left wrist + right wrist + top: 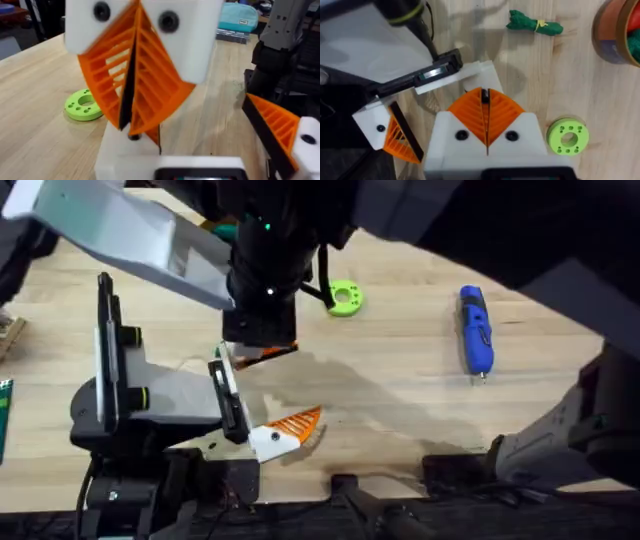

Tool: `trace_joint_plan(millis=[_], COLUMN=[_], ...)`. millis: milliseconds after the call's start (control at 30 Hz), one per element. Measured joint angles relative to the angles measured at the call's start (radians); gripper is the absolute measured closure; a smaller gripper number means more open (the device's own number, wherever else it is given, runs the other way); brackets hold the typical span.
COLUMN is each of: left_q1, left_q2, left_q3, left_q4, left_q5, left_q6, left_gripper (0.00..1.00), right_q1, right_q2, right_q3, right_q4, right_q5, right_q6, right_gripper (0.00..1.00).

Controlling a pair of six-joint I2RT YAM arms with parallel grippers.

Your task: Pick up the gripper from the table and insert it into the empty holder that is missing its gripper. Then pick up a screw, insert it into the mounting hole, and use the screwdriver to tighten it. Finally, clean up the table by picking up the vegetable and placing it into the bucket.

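Note:
My right gripper hangs low over the table's middle, its orange pads shut; a sliver of the orange gripper pokes out below its fingertips, right at the white holder. That holder is the bare side of my left gripper, which is held level above the table and stands open, with an orange finger on its other side only. The blue screwdriver lies at the right. The dark-green vegetable lies beyond the holder, near the orange bucket.
A bright green ring lies on the wood just past my right gripper. The right arm looms dark and large across the top of the overhead view. A teal pouch sits off the table behind.

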Motion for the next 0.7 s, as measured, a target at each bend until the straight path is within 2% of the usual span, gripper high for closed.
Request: trace_joint_plan(millis=[700], left_q1=[0.000], left_q2=[0.000], left_q3=[0.000], left_q4=[0.000], left_q5=[0.003], left_q6=[-0.006], left_gripper=[0.015], right_q1=[0.005], right_q2=[0.019], right_q3=[0.001], right_q4=[-0.001], right_q5=[-0.006], right_q6=[0.003], right_gripper=[0.994])
